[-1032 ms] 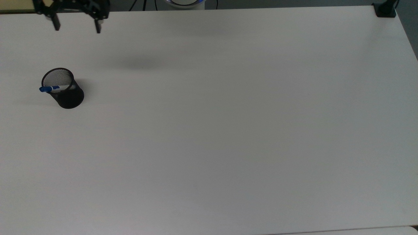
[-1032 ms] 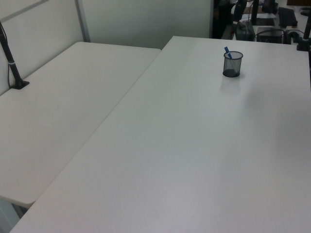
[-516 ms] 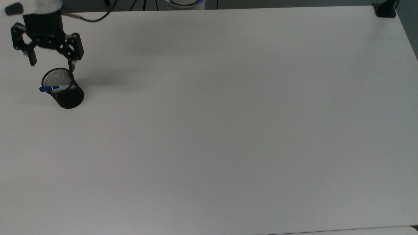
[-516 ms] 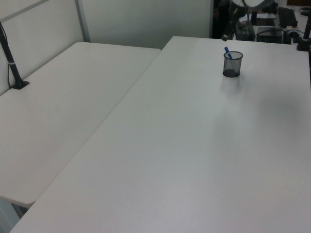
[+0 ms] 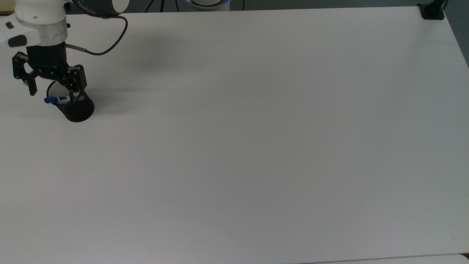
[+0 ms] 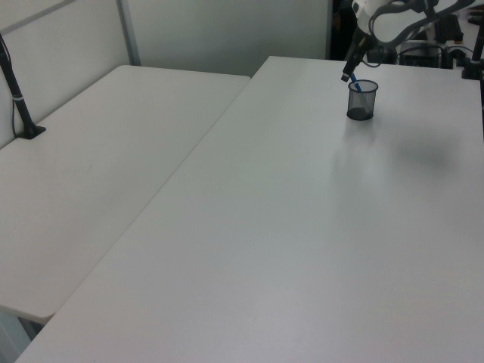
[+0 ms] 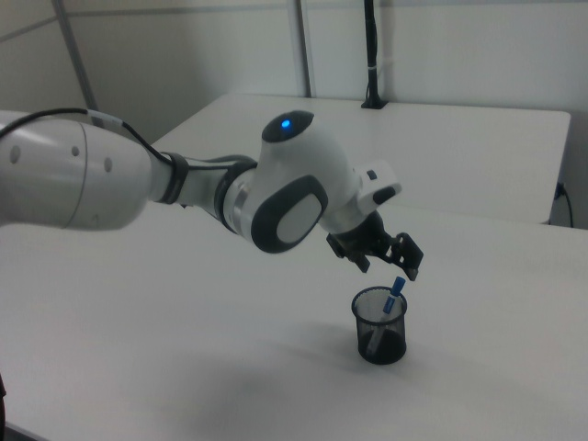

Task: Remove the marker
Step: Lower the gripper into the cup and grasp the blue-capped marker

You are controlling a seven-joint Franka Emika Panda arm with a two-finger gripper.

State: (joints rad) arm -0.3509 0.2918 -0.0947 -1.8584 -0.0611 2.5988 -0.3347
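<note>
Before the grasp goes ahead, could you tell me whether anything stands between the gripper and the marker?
Nothing visible does. The open gripper hangs just above the mesh cup, and the marker leans on the rim with its blue cap sticking out, uncovered.

marker (image 7: 386,317) btm hidden in cup (image 7: 379,342)

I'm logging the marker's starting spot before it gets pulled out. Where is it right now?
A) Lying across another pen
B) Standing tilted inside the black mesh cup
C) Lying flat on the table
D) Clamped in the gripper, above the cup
B: the marker leans inside the black mesh cup, its blue cap poking above the rim, while the open gripper hovers over it without touching it.
</note>
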